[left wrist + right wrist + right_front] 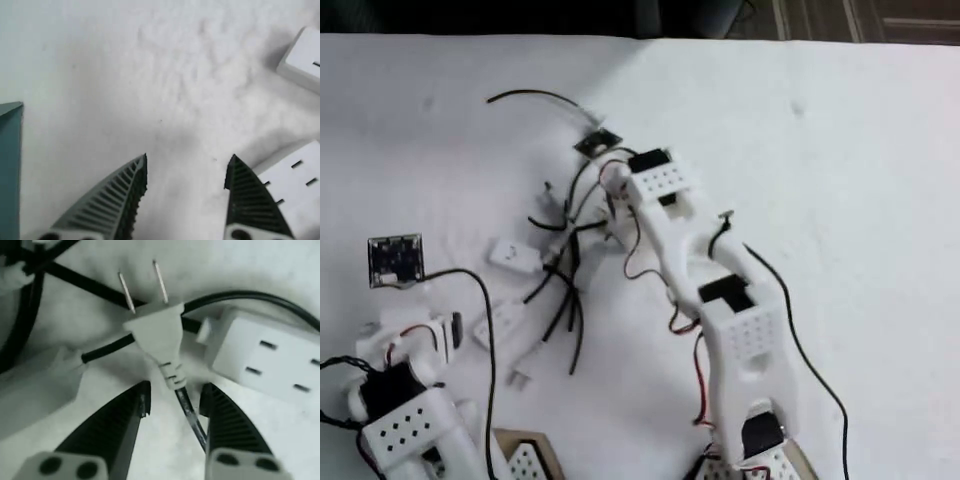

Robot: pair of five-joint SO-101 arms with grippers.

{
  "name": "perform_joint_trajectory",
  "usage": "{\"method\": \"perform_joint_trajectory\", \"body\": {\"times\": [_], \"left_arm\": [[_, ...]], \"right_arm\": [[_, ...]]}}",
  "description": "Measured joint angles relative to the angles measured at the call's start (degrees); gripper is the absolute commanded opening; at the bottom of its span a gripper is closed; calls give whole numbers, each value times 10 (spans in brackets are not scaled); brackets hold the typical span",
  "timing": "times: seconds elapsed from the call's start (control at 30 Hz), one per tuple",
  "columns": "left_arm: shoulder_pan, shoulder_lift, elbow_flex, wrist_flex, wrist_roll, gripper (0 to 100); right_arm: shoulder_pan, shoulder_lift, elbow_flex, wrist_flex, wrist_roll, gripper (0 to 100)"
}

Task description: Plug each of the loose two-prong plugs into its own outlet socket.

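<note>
Socket blocks come first at the left: the near socket block (295, 175) lies just beside one finger of the left gripper (185, 172), and the far socket block (306, 57) lies well ahead. Both are cut off by the frame edge. That claw stands wide apart over white cloth (150, 75), holding nothing.

Farther right, the white two-prong plug (156, 332) lies just ahead of the right gripper (175, 397), prongs pointing away. Its black cord (189, 412) runs back between the spread fingers, unpinched at the tips. A third socket block (270, 355) sits just beside the plug.

From above, the black cable tangle (565, 290) makes single cords hard to follow. Cloth covers the whole table, with a dark floor strip (520, 18) beyond.
</note>
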Motion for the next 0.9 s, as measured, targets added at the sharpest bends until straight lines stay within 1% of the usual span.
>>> {"method": "perform_joint_trajectory", "body": {"times": [0.03, 0.1, 0.13, 0.3, 0.47, 0.53, 0.63, 0.77, 0.9], "left_arm": [[0, 0, 1, 0, 0, 259], [0, 0, 2, 0, -2, 259], [0, 0, 4, 0, -3, 259], [4, 0, 11, 0, -3, 259], [29, 0, 14, 0, -3, 258], [31, 0, 14, 0, -3, 258], [31, 0, 14, 0, -3, 258], [31, 0, 14, 0, -3, 258], [31, 0, 14, 0, -3, 258]], "right_arm": [[6, 4, -7, 0, 0, 6], [18, 7, -15, -1, 0, 30], [24, 7, -18, -1, 0, 16], [26, -7, -18, 71, 1, 16], [29, -75, -18, 143, 9, 17], [29, -104, -18, 169, 46, 17], [26, -140, -18, 201, 131, 17], [36, -183, -4, 219, 275, 17], [40, -234, 83, 222, 416, 17]]}}
